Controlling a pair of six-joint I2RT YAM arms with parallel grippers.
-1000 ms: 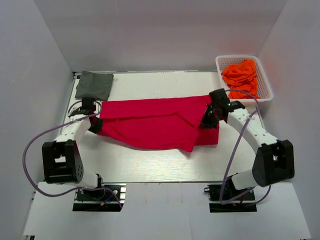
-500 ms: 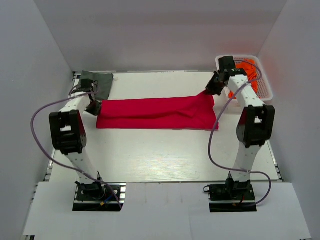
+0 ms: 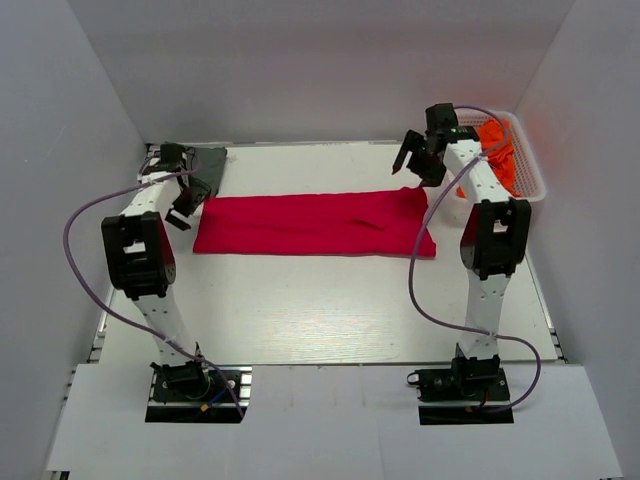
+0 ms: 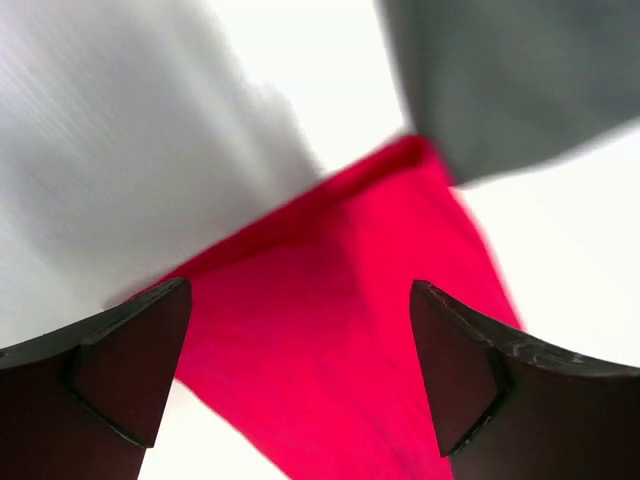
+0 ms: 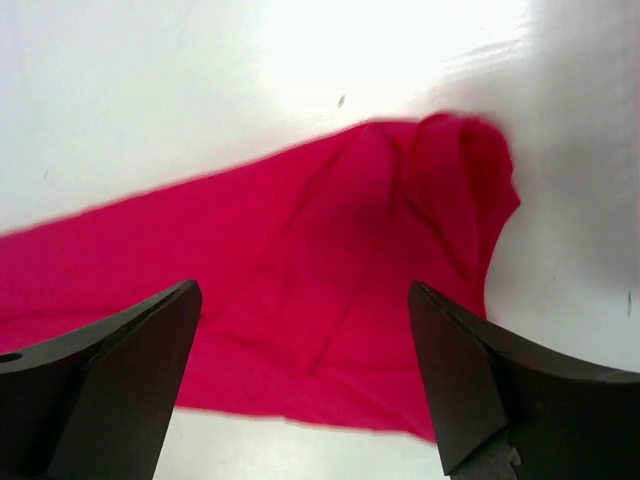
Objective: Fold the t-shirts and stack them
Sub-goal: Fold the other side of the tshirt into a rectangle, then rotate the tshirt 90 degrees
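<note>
top external view alone takes in the whole crimson t-shirt. it lies folded into a long flat band across the middle of the table, running left to right, with its right end a little bunched. the same view shows the dark grey-green t-shirt lying flat at the far left corner, just beyond the band's left end. it also shows the orange t-shirts heaped in the white mesh basket at the far right, which neither wrist camera sees.

the wrist views give what the overhead view is too small to settle. the left wrist camera, in a blurred frame, looks down between two widely parted fingers with nothing between them. below them is the band's left corner, with an edge of the grey-green shirt beyond it. the right wrist camera shows its fingers just as wide apart and empty, above the crumpled right end of the band.

from above, the left gripper hangs just off the band's far left corner. the right gripper hangs near its far right corner. neither holds any cloth.
</note>
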